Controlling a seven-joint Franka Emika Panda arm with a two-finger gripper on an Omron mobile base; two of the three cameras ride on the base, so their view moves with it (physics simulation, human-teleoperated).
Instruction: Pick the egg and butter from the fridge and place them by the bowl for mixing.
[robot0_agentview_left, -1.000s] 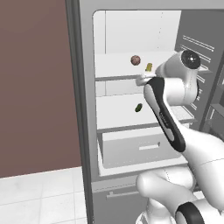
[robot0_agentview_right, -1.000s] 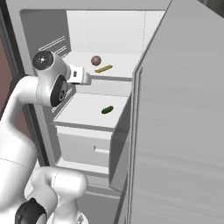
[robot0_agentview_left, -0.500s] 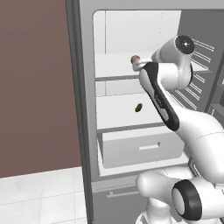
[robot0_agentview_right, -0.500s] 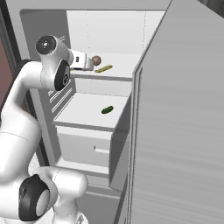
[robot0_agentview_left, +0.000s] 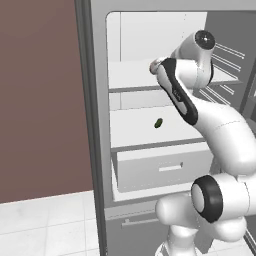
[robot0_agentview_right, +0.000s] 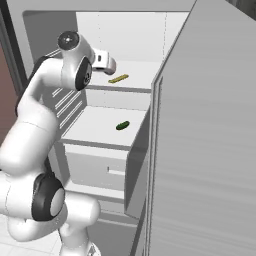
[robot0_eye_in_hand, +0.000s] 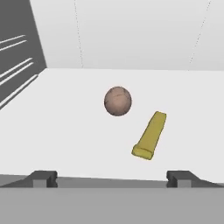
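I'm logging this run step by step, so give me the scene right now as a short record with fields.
place: open fridge, white inside
egg: on the upper shelf, not held
butter: lying flat on the same shelf, beside the egg, apart from it
green item: on the shelf below, above the white drawer
hand: open, empty, at the upper shelf's front edge, aimed at the egg
bowl: out of view
progress: nothing picked yet

Egg (robot0_eye_in_hand: 118, 101) and butter (robot0_eye_in_hand: 150, 141) lie on the fridge shelf (robot0_eye_in_hand: 65, 127).
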